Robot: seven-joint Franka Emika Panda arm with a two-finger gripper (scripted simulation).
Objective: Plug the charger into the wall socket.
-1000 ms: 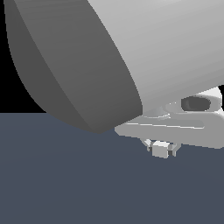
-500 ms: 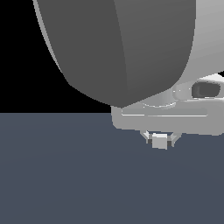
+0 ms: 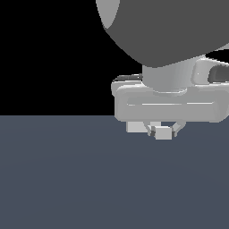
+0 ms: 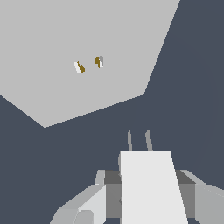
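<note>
The charger point(image 4: 151, 186) sits clamped in the tool point(image 3: 163, 131), prongs pointing toward the wall socket point(image 4: 83, 57) and well apart from it. Since 0.5 s ago, arm and tool have risen higher above the bench point(image 3: 89, 179).

A: What does the wrist camera see?

B: The charger point(image 4: 151, 186), a plain off-white block, sits clamped between the two fingers point(image 4: 89, 203) of the gripper point(image 4: 148, 192), one pressed against each side of it.

A: Any prongs?

B: Two thin grey prongs point(image 4: 139, 140) stick out of the charger's far end, side by side, pointing toward the wall socket point(image 4: 83, 52).

A: And the socket?

B: A large flat pale plate, seen at an angle, with two small brownish-yellow holes point(image 4: 89, 64) close together. The prongs are well apart from those holes; dark surface point(image 4: 192, 87) shows between charger and socket.
</note>
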